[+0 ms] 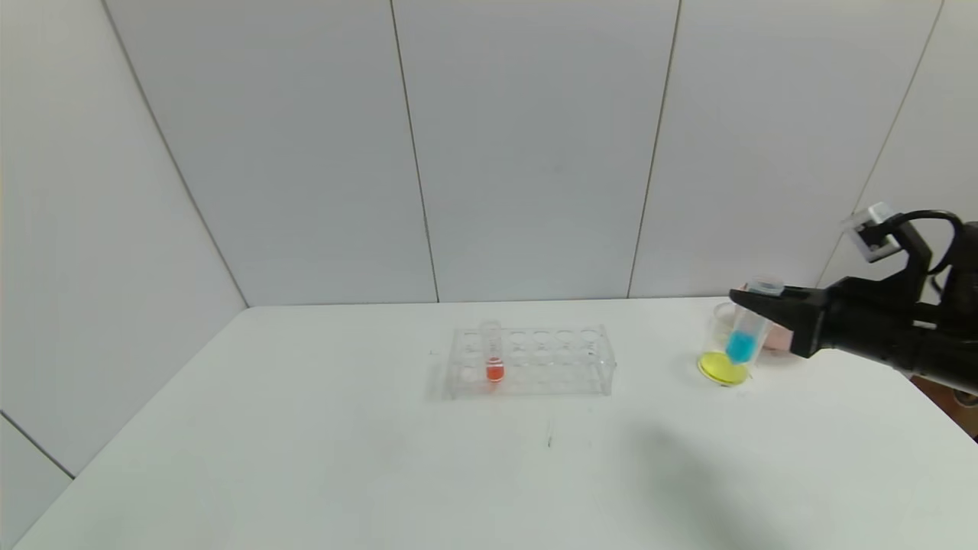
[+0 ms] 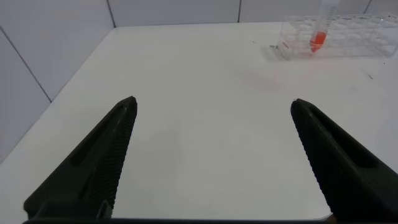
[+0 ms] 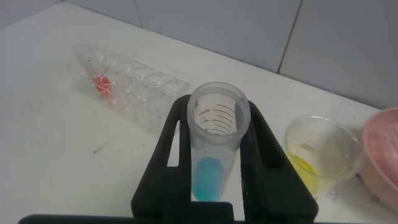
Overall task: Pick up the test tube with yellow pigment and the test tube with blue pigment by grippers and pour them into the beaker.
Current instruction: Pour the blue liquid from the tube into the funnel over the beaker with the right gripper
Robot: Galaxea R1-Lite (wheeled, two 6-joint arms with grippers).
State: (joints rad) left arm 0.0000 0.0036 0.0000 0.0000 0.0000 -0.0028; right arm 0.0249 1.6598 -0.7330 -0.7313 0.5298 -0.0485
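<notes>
My right gripper (image 1: 747, 304) is shut on the test tube with blue pigment (image 1: 743, 344), gripping it near its open top. The tube hangs nearly upright, blue liquid at its rounded bottom, just in front of the beaker (image 1: 720, 359). That beaker stands on the table with yellow liquid in its base. In the right wrist view the blue tube (image 3: 214, 143) sits between the black fingers (image 3: 171, 143), with the beaker (image 3: 323, 152) beside it. The test tube with yellow pigment is out of view. My left gripper (image 2: 212, 102) hovers open over bare table, holding nothing.
A clear tube rack (image 1: 535, 359) stands mid-table with a red-liquid tube (image 1: 493, 355) in it. A pink bowl (image 1: 775, 340) sits right behind the beaker. White walls close off the back and left of the white table (image 1: 306, 458).
</notes>
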